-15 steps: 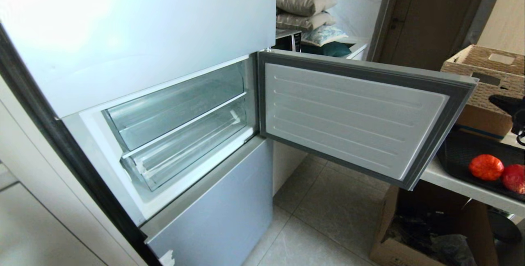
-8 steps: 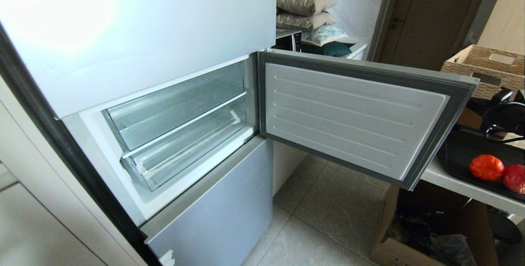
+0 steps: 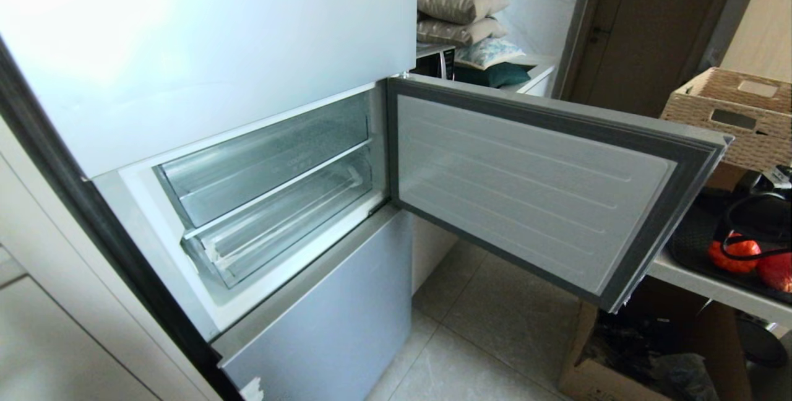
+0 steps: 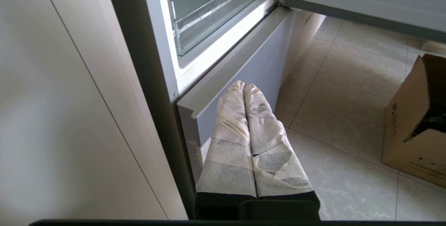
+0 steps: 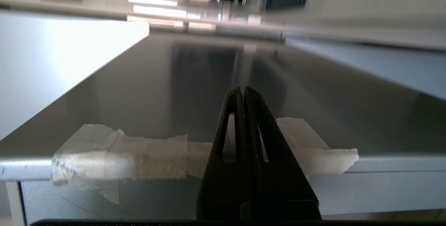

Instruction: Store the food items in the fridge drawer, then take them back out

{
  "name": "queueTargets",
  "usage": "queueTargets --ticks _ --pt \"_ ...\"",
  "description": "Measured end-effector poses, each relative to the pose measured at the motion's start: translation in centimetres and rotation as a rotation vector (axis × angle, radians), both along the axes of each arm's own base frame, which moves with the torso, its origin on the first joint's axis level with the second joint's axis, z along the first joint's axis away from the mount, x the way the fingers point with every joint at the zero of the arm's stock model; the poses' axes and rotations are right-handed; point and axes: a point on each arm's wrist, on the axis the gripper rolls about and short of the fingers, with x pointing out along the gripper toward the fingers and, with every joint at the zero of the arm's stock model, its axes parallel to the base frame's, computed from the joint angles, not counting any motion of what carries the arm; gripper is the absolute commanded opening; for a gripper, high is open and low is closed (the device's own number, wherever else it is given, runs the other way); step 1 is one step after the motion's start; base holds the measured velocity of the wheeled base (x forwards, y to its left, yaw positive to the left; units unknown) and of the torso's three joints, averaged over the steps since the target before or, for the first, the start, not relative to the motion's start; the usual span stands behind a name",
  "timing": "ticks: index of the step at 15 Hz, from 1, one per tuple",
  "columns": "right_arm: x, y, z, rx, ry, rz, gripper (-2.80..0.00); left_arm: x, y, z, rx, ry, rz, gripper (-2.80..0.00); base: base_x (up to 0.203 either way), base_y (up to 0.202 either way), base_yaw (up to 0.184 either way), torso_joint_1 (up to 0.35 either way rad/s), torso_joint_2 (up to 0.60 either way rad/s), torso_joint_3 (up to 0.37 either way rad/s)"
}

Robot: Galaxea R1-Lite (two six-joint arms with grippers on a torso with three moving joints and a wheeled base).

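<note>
The two food items lie on a black tray (image 3: 687,246) at the far right: an orange-red ribbed fruit (image 3: 736,260), partly behind a black cable, and a red one (image 3: 777,271). The fridge's middle door (image 3: 532,184) stands open to the right. Inside, the fridge drawer (image 3: 278,228) (image 4: 209,30) is the lower clear bin, pushed in and empty. My right arm (image 3: 764,203) is beside the door's free edge. Its gripper (image 5: 244,90) is shut and empty, close over the door's grey outer face. My left gripper (image 4: 244,85), wrapped in white tape, is shut and low by the bottom fridge front (image 4: 251,62).
A second clear bin (image 3: 266,153) sits above the drawer. White tape (image 5: 118,152) runs along the door's edge. A wicker basket (image 3: 730,110) stands behind the tray on a white table (image 3: 699,283), with an open cardboard box (image 3: 619,357) on the tiled floor beneath.
My right arm has come down from the right edge to the door's free edge, in front of the fruits. The door has swung a little toward closed. The left arm has not moved.
</note>
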Motion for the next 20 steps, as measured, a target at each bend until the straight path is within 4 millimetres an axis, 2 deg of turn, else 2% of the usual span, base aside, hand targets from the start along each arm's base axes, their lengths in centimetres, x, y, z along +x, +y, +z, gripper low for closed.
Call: queueTargets --ticks 3,6,9,11,14,16,20 --pt "-5.6 4.9 -0.3 -0.045 0.010 0.084 -2.80 0.0 0.0 0.0 0.000 0.000 0.000 -2.80 0.000 0.000 0.000 0.000 0.00 0.000" --pt "-11.3 11.9 -1.0 -0.222 -0.073 0.221 -2.80 0.0 0.0 0.0 0.000 0.000 0.000 -2.80 0.000 0.000 0.000 0.000 0.00 0.000" --pt "-13.7 17.2 -1.2 -0.472 -0.180 0.231 -2.80 0.0 0.0 0.0 0.000 0.000 0.000 -2.80 0.000 0.000 0.000 0.000 0.00 0.000" --pt "-13.1 18.7 -0.9 -0.623 -0.229 0.147 -2.80 0.0 0.0 0.0 0.000 0.000 0.000 -2.80 0.000 0.000 0.000 0.000 0.00 0.000" --pt "-9.9 21.0 -0.3 -0.728 -0.307 0.152 -2.80 0.0 0.0 0.0 0.000 0.000 0.000 -2.80 0.000 0.000 0.000 0.000 0.00 0.000" --pt "-7.8 24.7 0.1 -0.743 -0.366 0.199 -2.80 0.0 0.0 0.0 0.000 0.000 0.000 -2.80 0.000 0.000 0.000 0.000 0.00 0.000" --pt "-4.2 34.1 1.0 -0.731 -0.499 0.246 -2.80 0.0 0.0 0.0 0.000 0.000 0.000 -2.80 0.000 0.000 0.000 0.000 0.00 0.000"
